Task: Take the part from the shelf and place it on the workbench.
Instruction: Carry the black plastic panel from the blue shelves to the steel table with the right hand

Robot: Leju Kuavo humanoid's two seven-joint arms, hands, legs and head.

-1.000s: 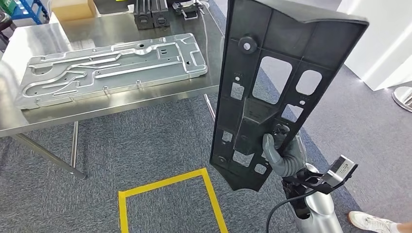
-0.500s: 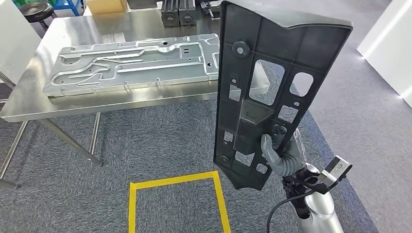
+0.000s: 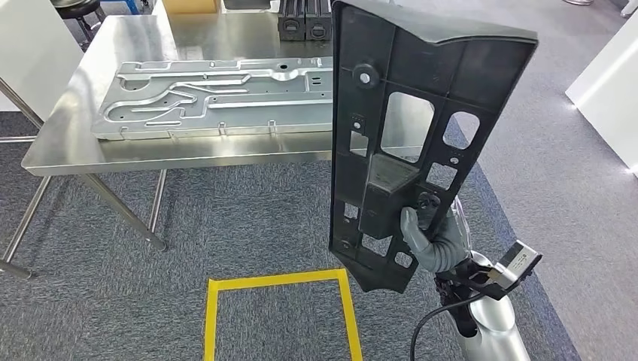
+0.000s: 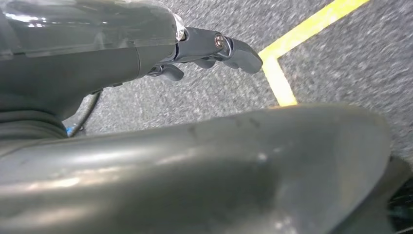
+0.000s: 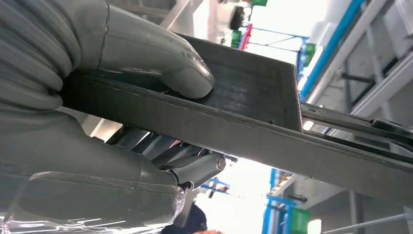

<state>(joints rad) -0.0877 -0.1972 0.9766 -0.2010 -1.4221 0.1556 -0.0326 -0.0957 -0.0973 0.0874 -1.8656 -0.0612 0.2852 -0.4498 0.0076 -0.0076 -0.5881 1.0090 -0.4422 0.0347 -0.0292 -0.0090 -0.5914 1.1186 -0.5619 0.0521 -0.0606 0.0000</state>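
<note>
Held upright at right of centre in the head view: a tall black plastic part [image 3: 410,120], ribbed and pierced with several cut-outs, wider at its top, gripped near its lower edge by the right hand [image 3: 435,239], thumb pressed on the near face. Closer, in the right wrist view, same right hand [image 5: 92,73] clamped on the part's [image 5: 253,122] edge, thumb on one side and darker fingers [image 5: 187,165] on the other. Behind and to the left, a steel workbench [image 3: 83,143] in the upper left, carrying a large stamped metal plate [image 3: 218,94]; two black blocks [image 3: 305,22] at its far edge. Yellow floor tape [image 3: 278,282] on grey carpet at lower centre. Left hand [image 4: 204,48] above carpet and yellow tape [image 4: 280,73], fingers seemingly loose and holding nothing, though blurred.
</note>
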